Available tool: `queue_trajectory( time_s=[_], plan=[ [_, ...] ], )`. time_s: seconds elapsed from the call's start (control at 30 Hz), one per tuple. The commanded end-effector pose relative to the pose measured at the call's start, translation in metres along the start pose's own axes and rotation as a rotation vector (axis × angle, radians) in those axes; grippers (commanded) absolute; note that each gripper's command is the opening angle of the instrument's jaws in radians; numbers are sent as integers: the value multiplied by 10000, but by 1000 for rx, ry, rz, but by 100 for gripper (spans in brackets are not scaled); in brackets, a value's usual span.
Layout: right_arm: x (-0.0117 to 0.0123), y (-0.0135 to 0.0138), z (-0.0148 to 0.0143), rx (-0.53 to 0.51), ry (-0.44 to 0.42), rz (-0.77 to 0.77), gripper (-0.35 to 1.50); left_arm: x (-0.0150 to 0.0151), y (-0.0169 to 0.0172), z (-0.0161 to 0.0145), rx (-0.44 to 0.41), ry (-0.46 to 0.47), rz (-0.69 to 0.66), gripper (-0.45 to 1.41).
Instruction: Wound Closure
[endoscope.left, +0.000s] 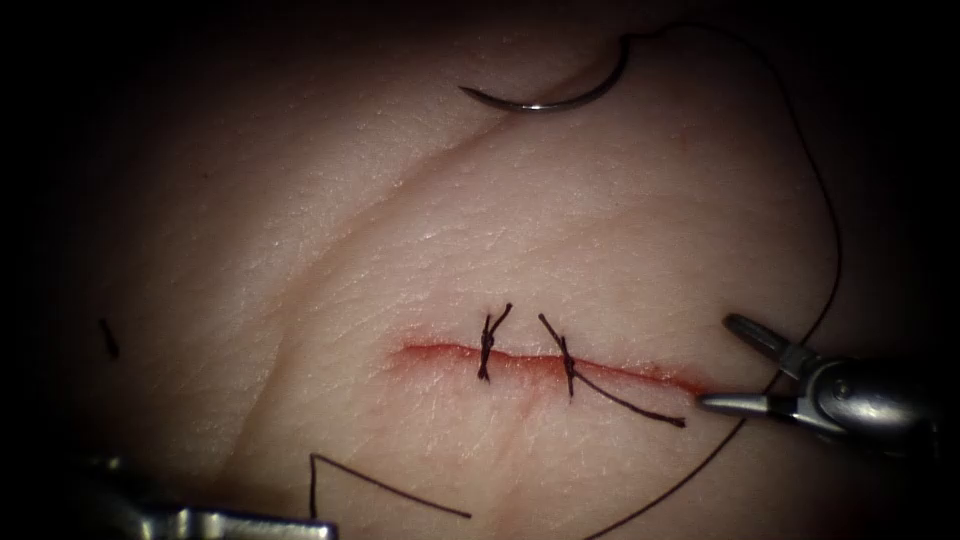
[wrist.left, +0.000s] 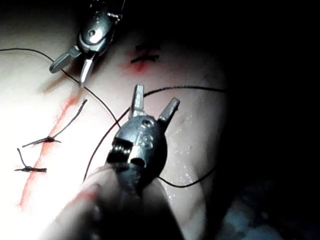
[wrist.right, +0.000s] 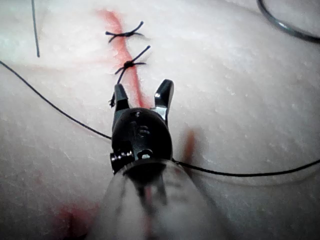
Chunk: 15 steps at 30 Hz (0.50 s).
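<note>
Steel needle (endoscope.left: 545, 98) lies free on tissue (endoscope.left: 620, 220), well above cut (endoscope.left: 545, 362); right tool (endoscope.left: 735, 365), nearer, gapes empty; left tool (wrist.left: 154, 102) likewise.

The tissue (endoscope.left: 600, 220) carries the needle (endoscope.left: 548, 98), thread (endoscope.left: 835, 240) and two knotted stitches (endoscope.left: 487, 345).

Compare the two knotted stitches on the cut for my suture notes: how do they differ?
The left stitch has short trimmed tails; the right stitch trails a long tail toward the lower right, ending near the right tool. The left stitch stands nearly straight across the cut; the right stitch slants. Both are dark thread, knotted and bridging the cut. Both tools are open and hold nothing; the needle lies free on the tissue.
</note>
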Motion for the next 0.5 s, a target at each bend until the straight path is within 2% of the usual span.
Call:
queue_trajectory(
  time_s=[0.03, 0.1, 0.17, 0.3, 0.43, 0.5],
  plan=[
    [-6, -11, 11, 5, -12, -3, 147, -4, 2, 7, -1, -4, 1, 121],
    [-8, -14, 17, 12, -24, -9, 147, -1, 2, 6, 15, -21, -1, 135],
    [-10, -17, 21, 18, -27, -12, 147, 4, -4, 2, 54, -53, -9, 140],
    [-12, -19, 25, 21, -32, -16, 147, 10, -25, -14, 99, -92, -35, 140],
    [-13, -20, 24, 29, -37, -19, 147, 1, -68, -48, 203, -202, -25, 140],
    [-13, -20, 25, 30, -39, -20, 147, -6, -83, -62, 220, -233, -23, 140]
  ],
)
